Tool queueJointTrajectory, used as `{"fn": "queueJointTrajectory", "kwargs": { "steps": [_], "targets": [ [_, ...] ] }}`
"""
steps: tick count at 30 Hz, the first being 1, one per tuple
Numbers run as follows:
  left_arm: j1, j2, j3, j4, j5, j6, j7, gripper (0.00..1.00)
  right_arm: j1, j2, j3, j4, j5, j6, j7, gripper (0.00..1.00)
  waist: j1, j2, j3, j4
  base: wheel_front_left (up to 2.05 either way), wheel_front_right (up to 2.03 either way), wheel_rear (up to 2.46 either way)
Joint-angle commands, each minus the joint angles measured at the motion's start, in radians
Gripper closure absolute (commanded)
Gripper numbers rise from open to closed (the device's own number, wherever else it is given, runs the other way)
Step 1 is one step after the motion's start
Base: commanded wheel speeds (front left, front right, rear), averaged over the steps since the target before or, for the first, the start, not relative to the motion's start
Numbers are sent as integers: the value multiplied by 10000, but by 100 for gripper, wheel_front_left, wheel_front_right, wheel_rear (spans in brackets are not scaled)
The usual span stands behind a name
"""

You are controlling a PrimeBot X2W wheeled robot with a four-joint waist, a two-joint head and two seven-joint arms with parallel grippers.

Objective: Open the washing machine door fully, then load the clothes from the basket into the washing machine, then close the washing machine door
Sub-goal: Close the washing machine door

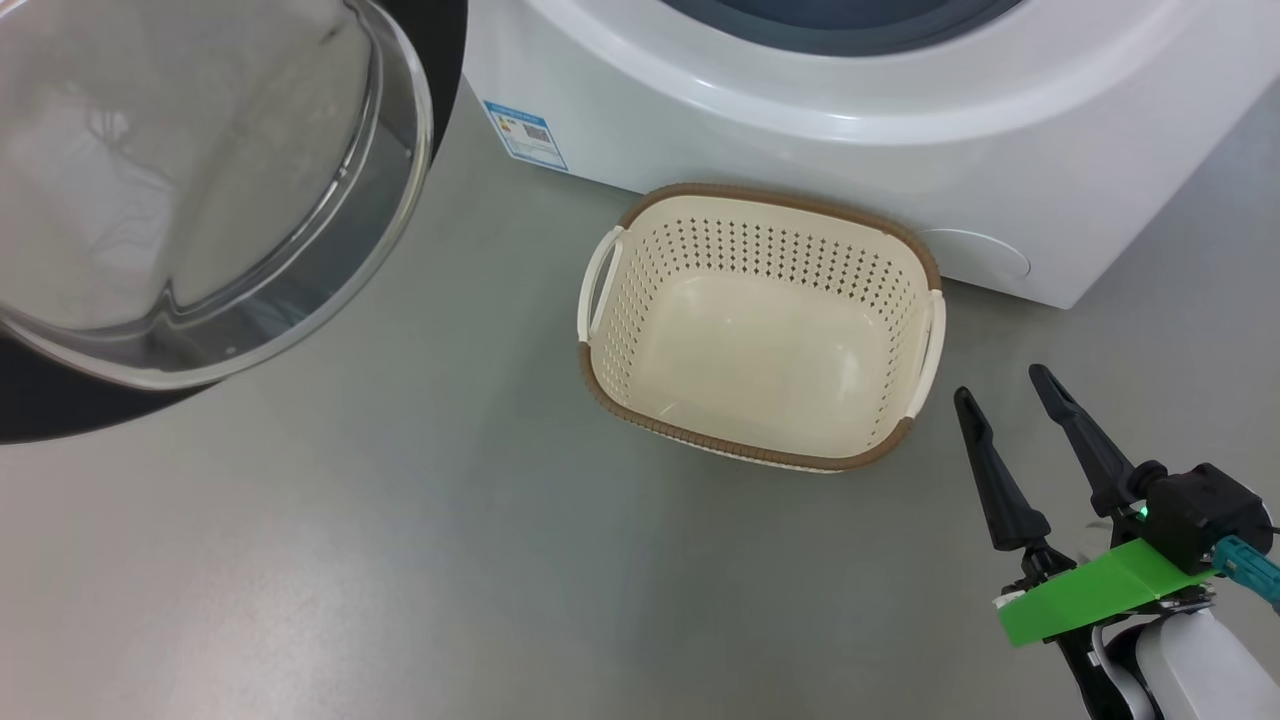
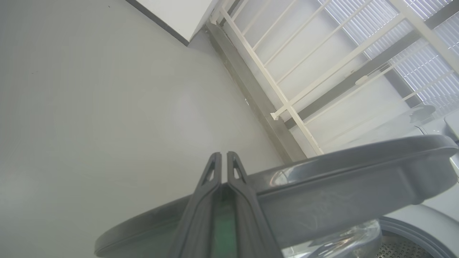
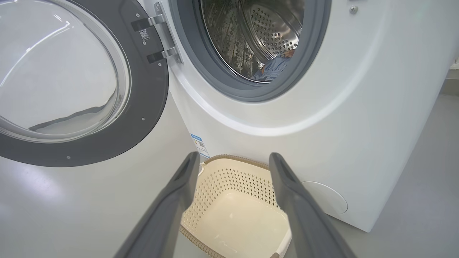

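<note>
Washing machine door (image 1: 180,180) stands open; the clothes (image 3: 272,68), blue cloth showing, lie low in the perforated steel drum (image 3: 265,32). The cream plastic basket (image 1: 760,250) stands bare on the floor. Left gripper (image 2: 223,154), clenched on nothing, sits at the door's glossy black rim, where a glancing push could slip off. A trailing hem might catch the rubber ring. Right gripper (image 1: 1000,385) is released.

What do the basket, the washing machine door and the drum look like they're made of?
The basket looks like matte moulded cream plastic: evenly punched holes, brown woven-look rim. The washing machine door seems clear glass in a glossy dark frame, probably plastic: see-through centre, bright reflections. The drum looks like shiny perforated steel.
</note>
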Motion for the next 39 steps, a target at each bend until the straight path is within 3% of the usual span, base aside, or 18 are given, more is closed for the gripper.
{"fn": "queueJointTrajectory", "kwargs": {
  "steps": [1,39],
  "targets": [
    [134,717,93,-345,-97,-40,134,100,-175,-110,264,-268,-77,44,-80,0,0,0,25,-1,0,0,0],
    [1037,852,-442,-1648,-2013,-40,3752,100,-62,16,254,-244,-71,44,-80,0,0,0,-334,120,0,0,0]
  ]
}}
